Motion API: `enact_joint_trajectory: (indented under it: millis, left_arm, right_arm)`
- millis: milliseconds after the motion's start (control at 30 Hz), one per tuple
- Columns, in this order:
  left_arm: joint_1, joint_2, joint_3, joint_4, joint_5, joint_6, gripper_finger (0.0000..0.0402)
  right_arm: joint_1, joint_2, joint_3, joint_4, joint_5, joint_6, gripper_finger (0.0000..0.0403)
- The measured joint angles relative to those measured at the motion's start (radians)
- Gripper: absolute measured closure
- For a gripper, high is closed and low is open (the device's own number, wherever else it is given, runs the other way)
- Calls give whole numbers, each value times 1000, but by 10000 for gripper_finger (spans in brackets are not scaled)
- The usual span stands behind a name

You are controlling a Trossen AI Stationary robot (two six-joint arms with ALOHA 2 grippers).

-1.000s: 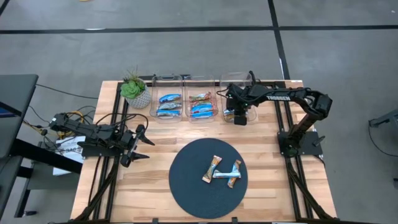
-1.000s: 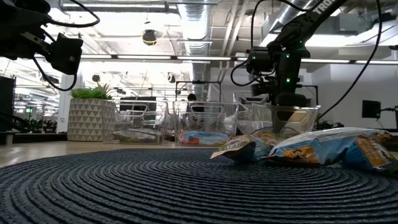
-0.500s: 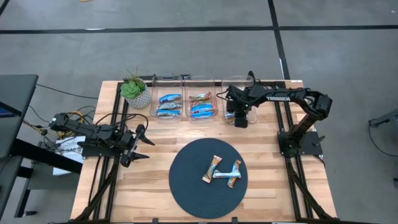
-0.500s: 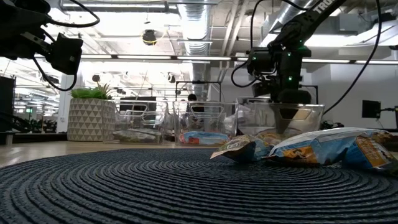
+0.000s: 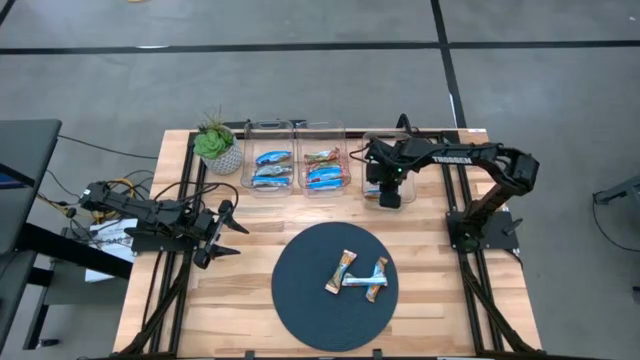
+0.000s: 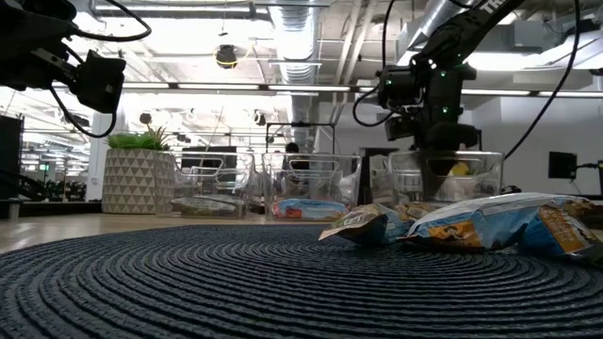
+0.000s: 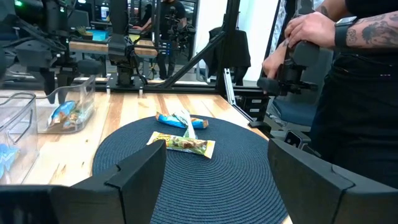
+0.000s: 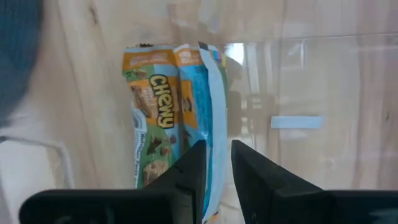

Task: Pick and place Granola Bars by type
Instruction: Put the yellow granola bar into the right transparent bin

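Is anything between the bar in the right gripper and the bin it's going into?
Nothing visible. The right gripper is shut on a granola bar and hangs over the rightmost clear bin, whose top is open. The only thing under it is another bar already lying in that bin.

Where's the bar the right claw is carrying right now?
In the high view the right claw hangs over the rightmost clear plastic bin; its wrist view shows the tan-and-blue foil-wrapped bar pinched between its fingers above a matching bar.
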Motion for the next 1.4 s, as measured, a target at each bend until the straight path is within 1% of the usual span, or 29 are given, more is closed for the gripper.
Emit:
enact_joint_trajectory:
  millis: [333, 467, 600, 833, 967, 1100, 1400]
  left_arm:
    - [0, 0, 0, 0, 0, 0, 127]
    - [0, 0, 0, 0, 0, 0, 127]
    - [0, 0, 0, 0, 0, 0, 127]
    - [0, 0, 0, 0, 0, 0, 127]
    - [0, 0, 0, 0, 0, 0, 127]
    - [0, 0, 0, 0, 0, 0, 127]
    - [0, 0, 0, 0, 0, 0, 127]
  right_arm:
    - [0, -11, 0, -21, 1, 2, 334]
    - [0, -14, 29, -28, 23, 11, 334]
    - [-3, -51, 62, -43, 25, 12, 334]
    - [13, -155, 111, -63, 28, 53, 334]
    - [54, -212, 130, -66, 26, 53, 334]
    - [127, -258, 160, -113, 20, 55, 334]
    - [309, -293, 220, -127, -2, 138, 334]
